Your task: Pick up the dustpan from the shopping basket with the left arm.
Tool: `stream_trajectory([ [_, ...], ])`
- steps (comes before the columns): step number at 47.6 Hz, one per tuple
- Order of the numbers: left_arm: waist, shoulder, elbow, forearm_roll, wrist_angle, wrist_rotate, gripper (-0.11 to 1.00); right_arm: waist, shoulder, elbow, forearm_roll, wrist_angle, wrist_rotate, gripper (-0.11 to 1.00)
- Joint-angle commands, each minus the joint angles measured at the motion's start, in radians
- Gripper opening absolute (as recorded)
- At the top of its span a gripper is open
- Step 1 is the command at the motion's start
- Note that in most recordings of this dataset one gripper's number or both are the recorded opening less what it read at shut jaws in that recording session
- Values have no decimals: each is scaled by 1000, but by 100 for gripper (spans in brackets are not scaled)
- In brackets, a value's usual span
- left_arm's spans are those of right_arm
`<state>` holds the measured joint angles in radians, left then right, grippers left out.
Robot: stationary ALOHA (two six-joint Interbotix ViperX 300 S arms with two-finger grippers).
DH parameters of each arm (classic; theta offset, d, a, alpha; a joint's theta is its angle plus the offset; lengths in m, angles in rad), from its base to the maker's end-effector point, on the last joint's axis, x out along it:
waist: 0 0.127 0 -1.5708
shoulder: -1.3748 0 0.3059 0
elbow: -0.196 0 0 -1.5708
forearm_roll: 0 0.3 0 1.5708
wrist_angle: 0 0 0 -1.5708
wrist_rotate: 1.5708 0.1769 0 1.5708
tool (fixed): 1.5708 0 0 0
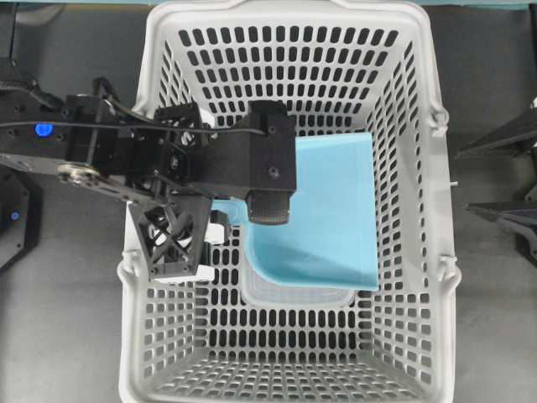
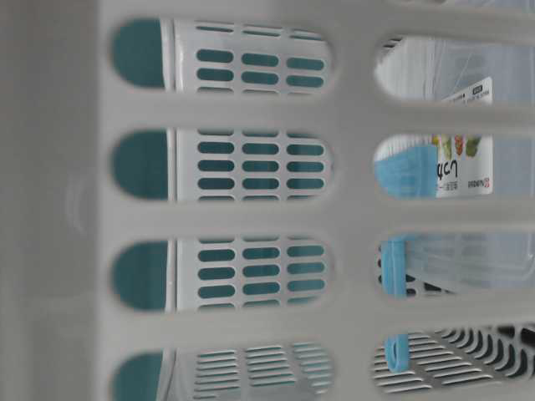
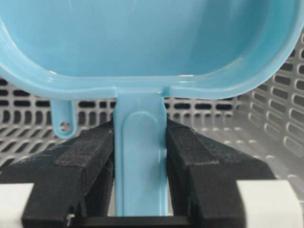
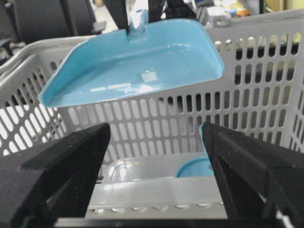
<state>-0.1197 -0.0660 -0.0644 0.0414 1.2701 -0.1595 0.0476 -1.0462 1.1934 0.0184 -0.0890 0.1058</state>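
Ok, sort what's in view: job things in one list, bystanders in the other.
Job:
- dustpan, handle clamped in the left pincer, lifted clear of the floor
- shopping basket

Lying about:
- clear plastic container on the basket floor
- blue handle with a hole
- right pincer, open outside the basket

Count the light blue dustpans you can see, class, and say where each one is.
1. The dustpan hangs above the shopping basket floor, its handle clamped in the left claw. Others may be hidden.
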Motion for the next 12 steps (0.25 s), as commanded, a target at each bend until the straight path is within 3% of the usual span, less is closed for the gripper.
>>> stream_trajectory([
  [1, -2, -9, -17, 3, -3, 0, 28, 0, 9, -8, 3, -5, 2, 75],
  [12, -5, -9, -12, 3, -3, 2, 28, 0, 9, -6, 3, -5, 2, 75],
])
